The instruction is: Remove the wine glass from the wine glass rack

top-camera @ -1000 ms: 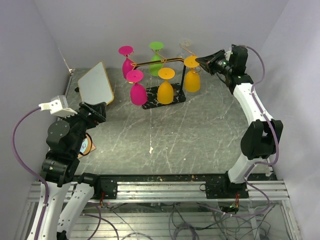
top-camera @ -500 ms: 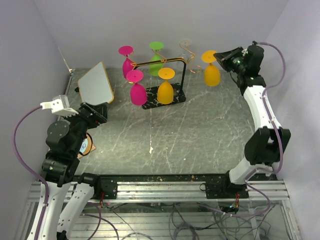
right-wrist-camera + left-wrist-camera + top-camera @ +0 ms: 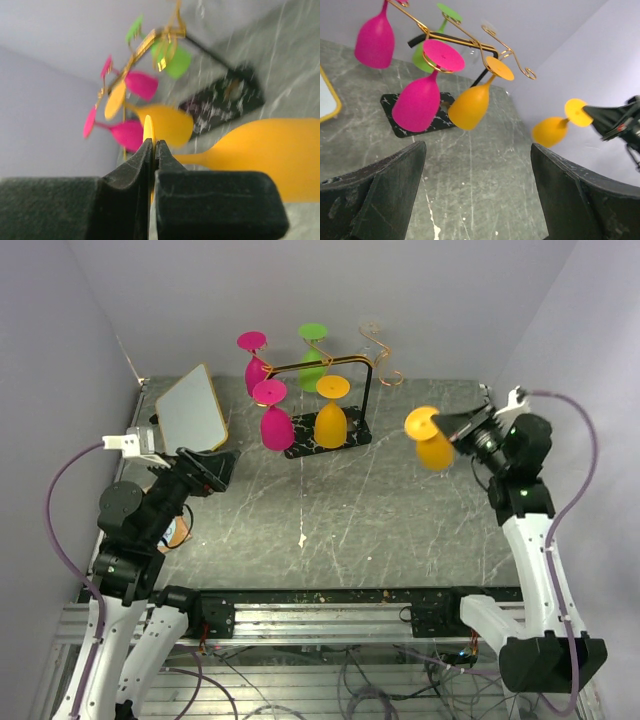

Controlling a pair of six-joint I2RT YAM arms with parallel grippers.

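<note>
My right gripper (image 3: 452, 424) is shut on the flat foot of an orange wine glass (image 3: 432, 443). It holds the glass in the air, clear of the rack and to its right, above the table. The right wrist view shows the thin orange foot pinched between my fingers (image 3: 132, 172), with the bowl (image 3: 270, 150) to the right. The wine glass rack (image 3: 322, 367) stands at the back centre on its black marbled base (image 3: 350, 439). Two pink glasses, a green glass and an orange glass (image 3: 331, 418) hang upside down on it. My left gripper (image 3: 215, 468) is open and empty at the left.
A white tray with a wooden rim (image 3: 190, 410) leans at the back left. Purple walls close in on the left, back and right. The rack's front right scroll hook hangs bare.
My right gripper has drawn the orange glass off the rack's right hook and carried it right and toward the front. My left arm has shifted slightly right and forward.
</note>
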